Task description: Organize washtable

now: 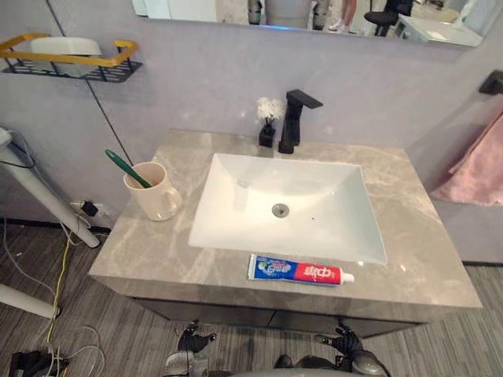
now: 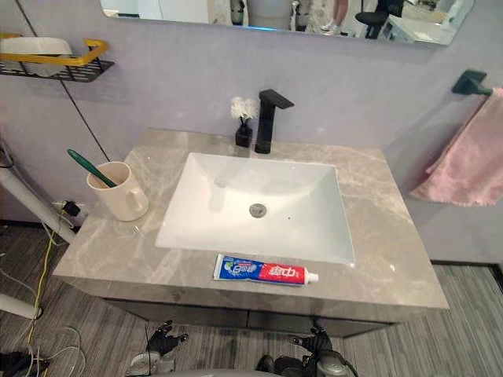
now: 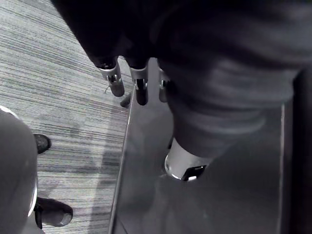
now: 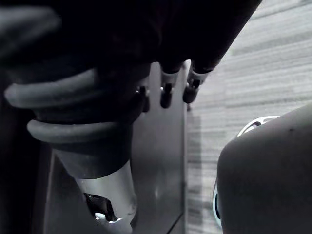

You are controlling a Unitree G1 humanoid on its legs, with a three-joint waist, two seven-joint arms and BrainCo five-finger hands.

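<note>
A blue, white and red toothpaste tube [image 1: 300,271] lies flat on the grey marble countertop [image 1: 424,236], along its front edge just before the white sink basin [image 1: 236,228]. A cream mug [image 1: 156,191] holding a green toothbrush [image 1: 126,167] stands on the counter left of the basin. Both hands hang low beneath the counter's front edge, holding nothing: my left hand [image 1: 192,342] with relaxed fingers [image 3: 116,83], my right hand [image 1: 346,342] with fingers [image 4: 168,87] likewise loose.
A black faucet [image 1: 295,119] and a small dark vase with white flowers [image 1: 269,118] stand behind the basin. A yellow-and-black wall shelf [image 1: 71,59] hangs at upper left. A pink towel [image 1: 479,165] hangs at right. White pole legs and cables lie on the floor at left.
</note>
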